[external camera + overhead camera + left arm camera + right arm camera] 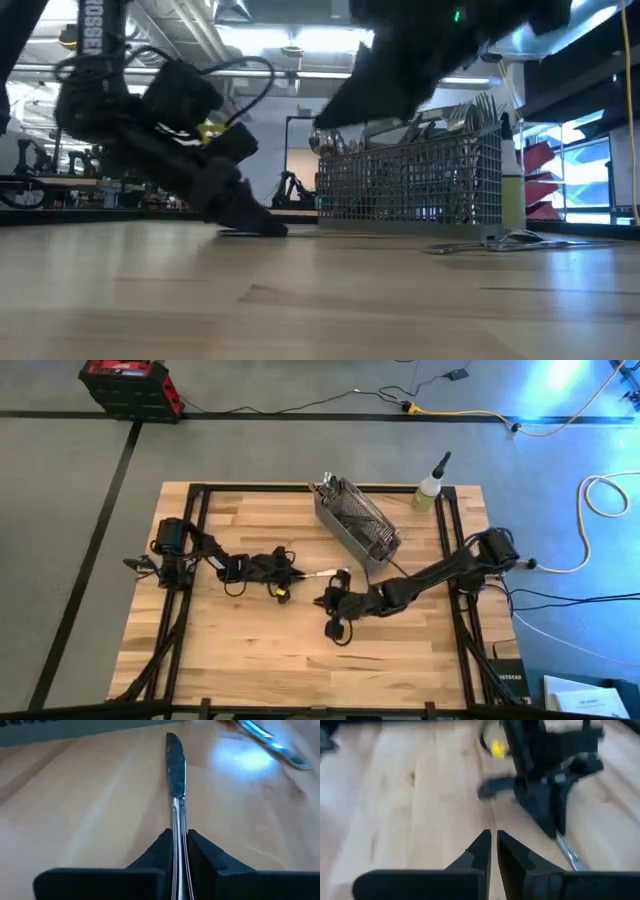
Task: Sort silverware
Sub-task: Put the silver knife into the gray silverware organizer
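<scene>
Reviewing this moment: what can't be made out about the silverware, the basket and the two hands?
- Pieces in the basket: too small in the high view, mesh hides them in the low view; no count.
- Silverware held by the left hand: its handle end is hidden between the fingers.
- Right hand: nearly closed with nothing visible between; motion blur hides what lies ahead.
- Piece beyond the knife: blurred, cut off.

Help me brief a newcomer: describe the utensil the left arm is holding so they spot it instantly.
Start at the mesh basket on the wooden table. Beside its near end, the left pincer is shut on a table knife. Its flat, blunt blade points forward, unlike the other piece lying loose.
</scene>
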Motion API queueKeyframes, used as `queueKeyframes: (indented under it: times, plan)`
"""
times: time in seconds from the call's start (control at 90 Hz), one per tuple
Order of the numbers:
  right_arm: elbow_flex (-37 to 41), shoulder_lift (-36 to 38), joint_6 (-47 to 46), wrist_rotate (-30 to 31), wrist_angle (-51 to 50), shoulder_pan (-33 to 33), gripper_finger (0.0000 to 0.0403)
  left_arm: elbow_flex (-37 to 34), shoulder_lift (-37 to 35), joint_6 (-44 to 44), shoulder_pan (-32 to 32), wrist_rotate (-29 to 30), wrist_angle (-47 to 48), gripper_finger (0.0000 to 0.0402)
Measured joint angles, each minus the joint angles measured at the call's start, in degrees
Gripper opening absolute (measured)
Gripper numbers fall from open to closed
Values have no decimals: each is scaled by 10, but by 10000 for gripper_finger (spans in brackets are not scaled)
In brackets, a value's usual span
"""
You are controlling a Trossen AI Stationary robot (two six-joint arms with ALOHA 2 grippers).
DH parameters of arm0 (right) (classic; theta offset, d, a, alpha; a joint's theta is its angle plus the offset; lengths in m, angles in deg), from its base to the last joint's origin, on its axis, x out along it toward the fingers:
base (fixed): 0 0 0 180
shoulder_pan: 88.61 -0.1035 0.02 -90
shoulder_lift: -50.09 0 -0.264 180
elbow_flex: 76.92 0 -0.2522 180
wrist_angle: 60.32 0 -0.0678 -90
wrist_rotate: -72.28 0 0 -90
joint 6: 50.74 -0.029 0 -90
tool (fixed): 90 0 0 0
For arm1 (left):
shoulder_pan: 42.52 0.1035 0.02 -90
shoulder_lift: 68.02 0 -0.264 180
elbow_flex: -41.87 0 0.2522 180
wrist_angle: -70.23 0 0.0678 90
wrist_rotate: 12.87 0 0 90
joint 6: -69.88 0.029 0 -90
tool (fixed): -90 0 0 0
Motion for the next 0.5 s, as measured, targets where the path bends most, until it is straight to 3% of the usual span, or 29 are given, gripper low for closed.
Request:
queueKeyframes:
  times: [0.222,0.5]
  plan:
    - [0,-57,5,-7,52,17,12,-65,-42,-50,-29,-9,-14,37]
    - [-1,-95,26,-10,168,38,12,-156,-56,-79,-96,12,-116,39]
